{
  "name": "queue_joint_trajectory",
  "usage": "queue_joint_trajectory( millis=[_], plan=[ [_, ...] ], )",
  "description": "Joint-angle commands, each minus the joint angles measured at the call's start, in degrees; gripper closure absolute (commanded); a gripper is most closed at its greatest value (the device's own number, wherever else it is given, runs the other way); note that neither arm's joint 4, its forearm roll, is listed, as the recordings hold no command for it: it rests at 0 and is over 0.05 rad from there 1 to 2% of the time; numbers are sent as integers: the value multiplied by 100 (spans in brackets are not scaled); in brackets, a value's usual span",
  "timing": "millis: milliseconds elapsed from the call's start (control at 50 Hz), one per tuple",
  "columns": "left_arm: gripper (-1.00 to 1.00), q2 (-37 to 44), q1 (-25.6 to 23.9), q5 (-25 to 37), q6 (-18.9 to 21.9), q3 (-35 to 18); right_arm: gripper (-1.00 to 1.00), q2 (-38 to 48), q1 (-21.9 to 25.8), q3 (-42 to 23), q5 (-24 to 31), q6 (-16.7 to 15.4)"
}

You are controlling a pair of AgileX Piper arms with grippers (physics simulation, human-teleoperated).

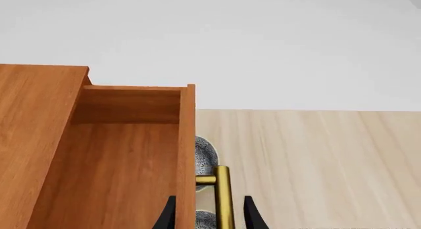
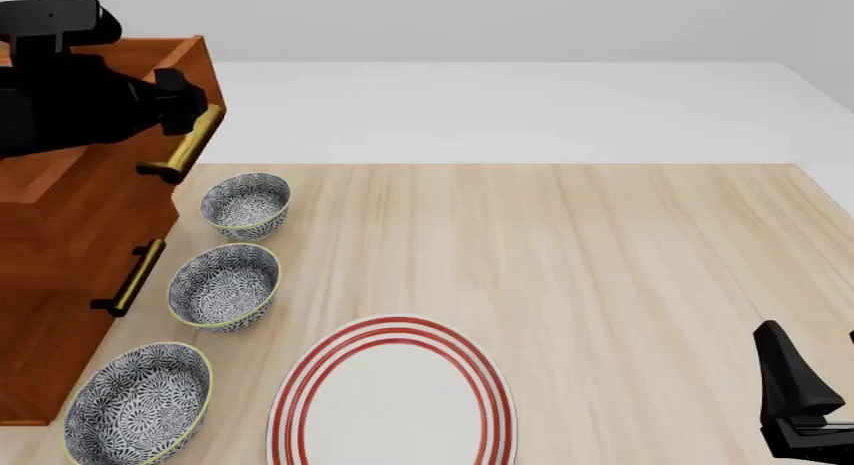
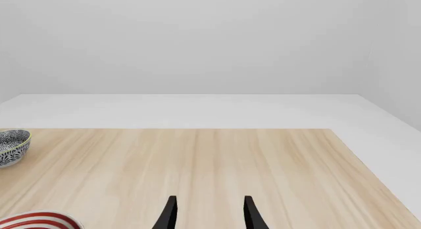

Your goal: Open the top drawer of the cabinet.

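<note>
Two arms in play, and only our left one is on the job. Left gripper [image 1: 209, 214] sits at the top drawer [image 1: 118, 160], black fingers [image 1: 168, 215] straddling the drawer front and its brass bar handle [image 1: 224, 197]; one finger lies on the inner side of the front panel, the other outside the bar. We can't tell from the wrist view whether the pads actually touch the bar, so grip state is unclear: jaws stand at a moderate gap with the handle between them.

Top drawer is pulled out of the cabinet [image 2: 60, 275], which stands at the table's far-left edge in the front view. Drawer interior is visible as an open wooden box, with the cabinet top beside it. A lower handle [image 2: 130, 276] shows on the cabinet face below; that drawer looks flush.

Three patterned bowls line up just beside the cabinet front: far bowl [image 2: 246, 204], middle bowl [image 2: 224, 285], near bowl [image 2: 139, 403]. They're apart from one another, and none touches the cabinet as far as we can see. Red-ringed plate [image 2: 394, 395] lies near the table's [image 2: 614, 275] front edge, right of the near bowl.

Right gripper [image 3: 209, 214] is parked low at the right side, well apart from everything, fingers spread with nothing between them, over bare wood.
</note>
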Motion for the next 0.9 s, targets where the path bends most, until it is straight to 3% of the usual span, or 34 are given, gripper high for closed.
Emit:
queue_joint_trajectory(
  millis=[20,900],
  plan=[
    [-100,502,-265,-14,541,334,-100,0,-1,0,0,0],
    [-100,605,-502,109,550,129,-100,0,0,0,0,1]
  ],
)
